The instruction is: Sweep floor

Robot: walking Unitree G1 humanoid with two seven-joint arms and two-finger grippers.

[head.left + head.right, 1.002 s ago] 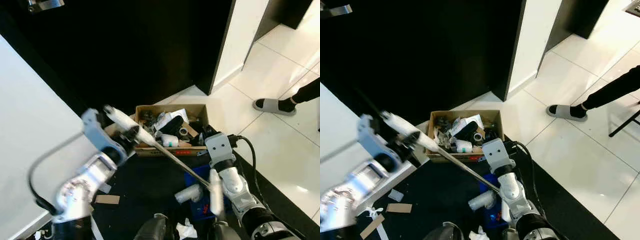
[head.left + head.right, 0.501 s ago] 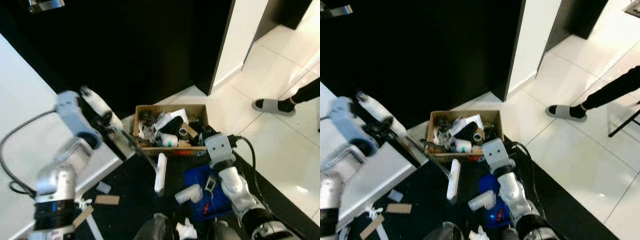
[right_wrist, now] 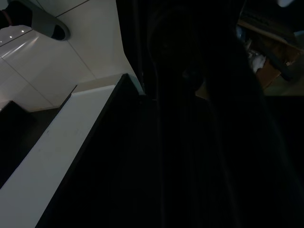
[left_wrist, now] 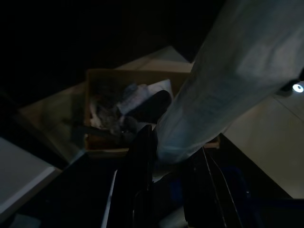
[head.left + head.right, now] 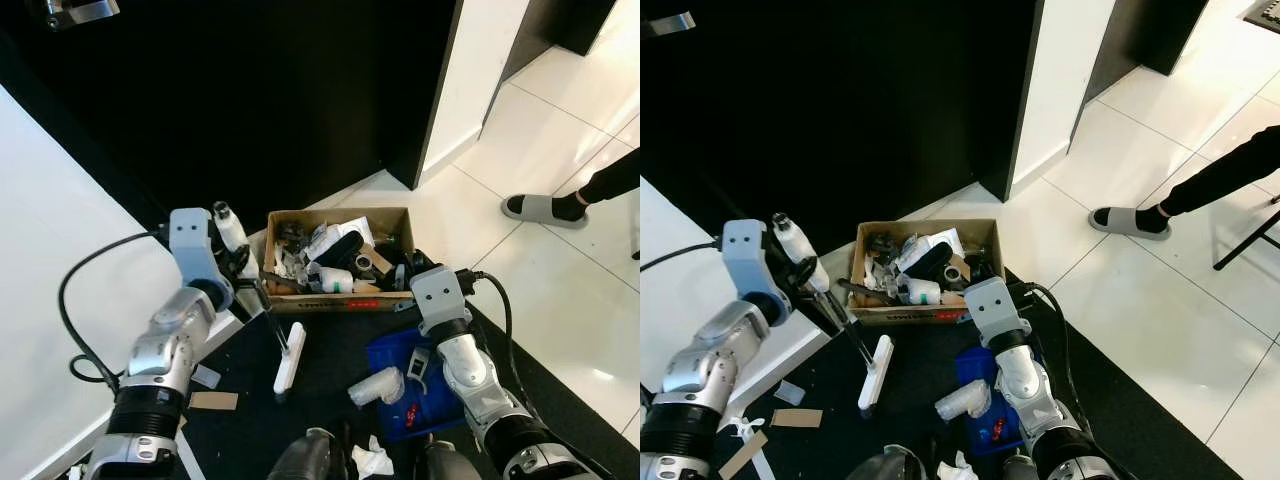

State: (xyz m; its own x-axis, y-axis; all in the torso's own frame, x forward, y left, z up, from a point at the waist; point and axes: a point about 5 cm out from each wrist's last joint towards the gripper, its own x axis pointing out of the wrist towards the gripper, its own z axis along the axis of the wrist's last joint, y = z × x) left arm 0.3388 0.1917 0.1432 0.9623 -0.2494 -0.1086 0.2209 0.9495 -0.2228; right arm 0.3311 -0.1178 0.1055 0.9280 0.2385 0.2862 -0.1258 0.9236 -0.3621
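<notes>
My left gripper [image 5: 240, 262] is shut on the white handle of a long brush [image 5: 228, 228]. Its thin rod slants down to the white brush head [image 5: 288, 358], which rests on the dark mat [image 5: 320, 340]. In the left wrist view the pale handle [image 4: 228, 80] runs between the black fingers [image 4: 135, 190]. My right gripper [image 5: 420, 360] points level, forward past a blue dustpan [image 5: 432, 395]; its fingers are hidden. A crumpled white cup [image 5: 375, 386] lies at the dustpan's lip. The right wrist view is very dark.
A cardboard box [image 5: 340, 262] full of rubbish stands just beyond the mat. A cardboard scrap [image 5: 215, 400] and white paper [image 5: 372, 462] lie on the floor. A white surface [image 5: 60, 250] rises on the left, a black wall [image 5: 300, 90] ahead. A person's slippered foot [image 5: 540, 208] stands at right.
The left arm has swung the brush leftward and down; its head went from beside the dustpan to the mat's left part. The right arm and dustpan stayed put.
</notes>
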